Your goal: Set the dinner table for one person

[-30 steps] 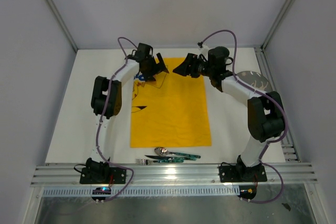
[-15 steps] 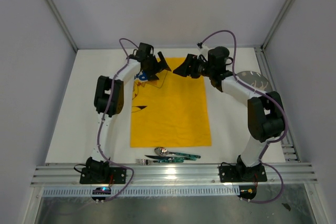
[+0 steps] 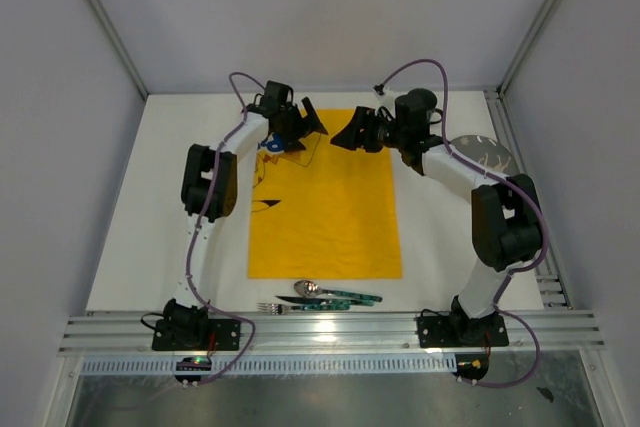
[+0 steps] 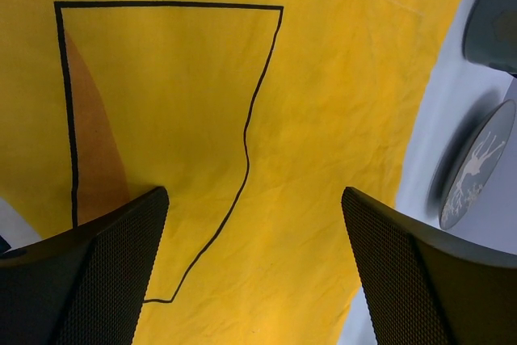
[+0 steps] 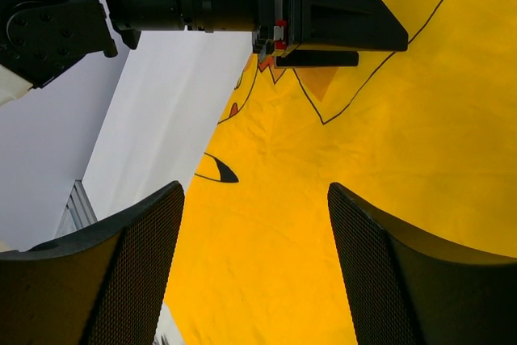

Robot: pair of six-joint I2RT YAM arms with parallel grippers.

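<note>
Table [image 3: 150,207]: flat matte white rectangle, lying under both claws, which hang over its far middle. Left gripper [image 3: 308,125]: fingers spread, above cloth [image 3: 325,207]. Right gripper [image 3: 350,133]: spread too, facing left one, just apart. Cloth: yellow, creased, black-outlined cartoon print. Plate [image 3: 488,153]: round, grey, table's right side. Cutlery [image 3: 325,297]: shiny, green-handled, near edge.

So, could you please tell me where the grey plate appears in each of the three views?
Top external: the grey plate lies at the right side of the dinner table, partly hidden by the right arm.
Left wrist: the grey plate is at the right edge of the picture, past the cloth's edge.
Right wrist: not in it.
Shared landmark: the yellow cloth, seen in all three views.
</note>
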